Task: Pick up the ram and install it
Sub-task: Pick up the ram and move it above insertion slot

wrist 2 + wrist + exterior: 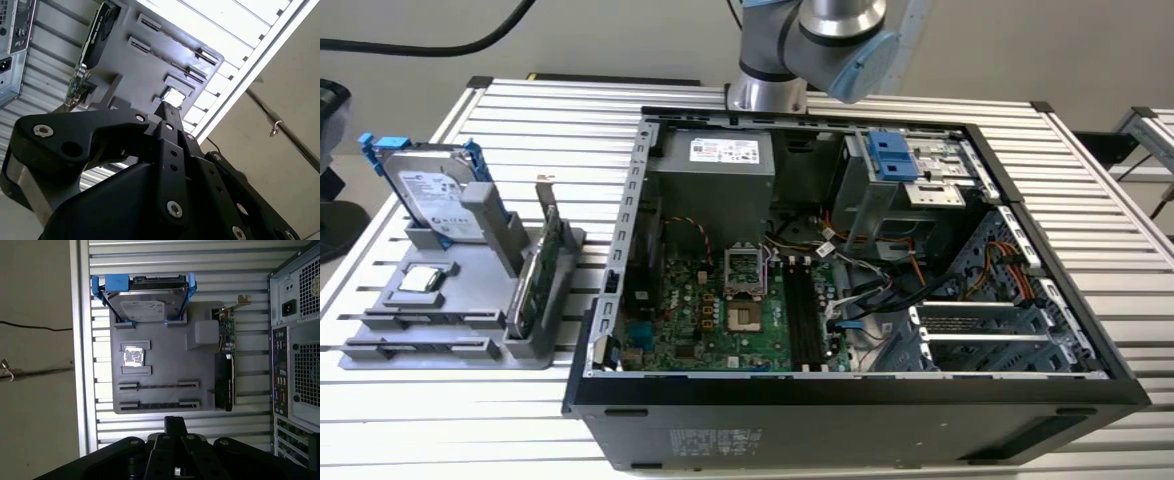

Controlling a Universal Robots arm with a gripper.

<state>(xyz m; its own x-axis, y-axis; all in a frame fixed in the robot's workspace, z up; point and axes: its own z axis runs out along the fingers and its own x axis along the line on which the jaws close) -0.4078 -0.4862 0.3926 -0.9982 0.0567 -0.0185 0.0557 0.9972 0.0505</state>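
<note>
The exterior view looked down at a slant on the open computer case (854,425) and the grey holder (447,352) beside it. Both wrist views faced this holder from above, the first wrist view (165,360) straight down and the second wrist view (145,75) obliquely.

Slatted metal table (520,110), plain grey floor (400,80) around it, black cable (454,45) runs behind, another slatted table (1154,130) at the exterior view's right.

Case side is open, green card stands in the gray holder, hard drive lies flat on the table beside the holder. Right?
Not quite. The hard drive does not lie flat on the table: it stands on edge in the gray holder, as the exterior view shows. The case is open and the green card stands in that same holder, as you said.
</note>
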